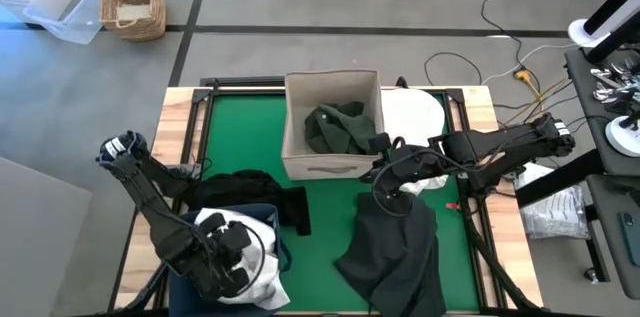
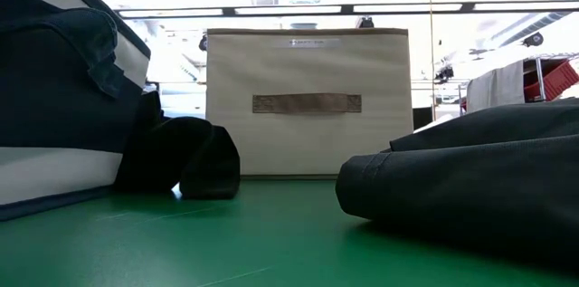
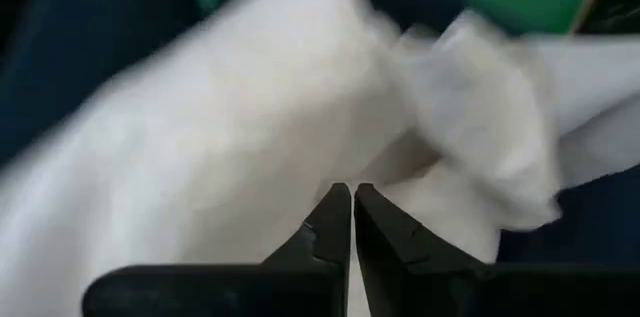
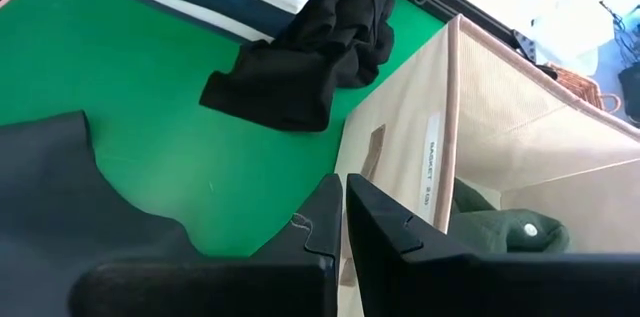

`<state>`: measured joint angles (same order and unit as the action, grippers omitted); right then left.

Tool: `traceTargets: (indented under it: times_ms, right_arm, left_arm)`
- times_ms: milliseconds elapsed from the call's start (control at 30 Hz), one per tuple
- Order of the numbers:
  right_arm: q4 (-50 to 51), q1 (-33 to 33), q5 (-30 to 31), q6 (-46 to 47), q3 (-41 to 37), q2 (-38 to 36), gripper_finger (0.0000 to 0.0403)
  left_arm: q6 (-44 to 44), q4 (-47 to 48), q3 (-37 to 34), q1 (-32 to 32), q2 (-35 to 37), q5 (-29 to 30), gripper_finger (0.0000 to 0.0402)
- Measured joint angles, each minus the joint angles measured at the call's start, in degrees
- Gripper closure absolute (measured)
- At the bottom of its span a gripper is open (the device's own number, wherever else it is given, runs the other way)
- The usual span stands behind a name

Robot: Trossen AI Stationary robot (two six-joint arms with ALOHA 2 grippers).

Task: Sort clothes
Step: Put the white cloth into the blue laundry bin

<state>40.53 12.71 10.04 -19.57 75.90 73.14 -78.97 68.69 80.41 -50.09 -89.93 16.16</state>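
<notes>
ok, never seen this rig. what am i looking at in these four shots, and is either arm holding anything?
It is a table robot with two dark arms, sorting clothes. One picture looks straight down, one looks level across the green table, and two come from cameras on the wrists.

On the table: a beige fabric box with a dark green garment inside, a black garment beside a navy bin, and a charcoal garment lying loosely in folds.

The left gripper is shut, over white clothes in the navy bin. The right gripper is shut near the box's front, above the charcoal garment. Neither gripper visibly holds anything.
</notes>
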Motion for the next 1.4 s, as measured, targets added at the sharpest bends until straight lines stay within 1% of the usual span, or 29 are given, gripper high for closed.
traceTargets:
  times_ms: [67,133,267,333,400,500,567,733,800,900,967,1133,1267,1333,1400]
  right_arm:
    - [0.0,0.0,0.0,0.0,0.0,0.0,0.039]
    - [0.1,0.0,0.0,0.0,0.0,0.0,0.039]
    - [0.5,0.0,0.0,-0.1,0.0,0.0,0.039]
    - [1.1,0.0,0.0,0.1,0.0,0.0,0.039]
    - [1.2,0.0,0.0,0.5,0.0,0.0,0.039]
    - [1.3,0.0,0.0,0.8,0.0,0.0,0.039]
    - [1.3,0.0,0.0,0.8,0.0,0.0,0.039]
    - [1.4,0.0,0.0,0.8,0.0,0.0,0.039]
    - [1.4,0.0,0.0,0.7,0.0,0.0,0.039]
    - [1.4,0.0,0.0,0.3,0.0,0.0,0.039]
    - [1.4,0.0,0.0,0.0,-0.1,0.0,0.039]
    - [1.3,0.0,0.0,-0.9,-0.1,0.0,0.039]
    - [1.3,0.0,0.0,-1.5,-0.1,0.0,0.039]
    - [1.2,0.0,0.0,-2.1,-0.1,0.0,0.039]
    - [1.2,0.0,0.0,-2.2,-0.1,0.0,0.039]
  left_arm:
    - [5.3,-2.1,1.0,-0.2,0.0,6.0,0.0401]
    - [14.5,-8.5,1.2,-0.1,0.0,10.4,0.0401]
    - [31.9,-26.0,-0.5,0.0,0.0,11.4,0.0401]
    - [37.3,-33.5,-2.1,0.1,0.0,11.5,0.0401]
    - [39.3,-36.8,-3.4,0.3,-0.4,11.8,0.0401]
    - [39.1,-37.2,-4.4,0.7,-2.1,12.7,0.0401]
    - [38.7,-37.4,-4.7,1.3,-3.9,12.4,0.0401]
    - [35.3,-37.2,-3.4,2.1,-8.4,6.9,0.0401]
    - [31.6,-35.3,-2.1,2.1,-10.2,3.4,0.0401]
    - [24.2,-30.5,0.7,2.0,-12.1,1.2,0.0401]
    - [21.2,-27.8,2.4,1.4,-13.0,1.3,0.0401]
    - [19.2,-20.8,8.1,-0.4,-14.3,1.7,0.0401]
    - [14.1,-14.0,12.8,-2.2,-15.1,3.1,0.0401]
    - [12.6,-11.6,13.9,-3.0,-16.1,4.8,0.0401]
    - [11.7,-11.2,14.3,-3.3,-16.8,5.5,0.0401]
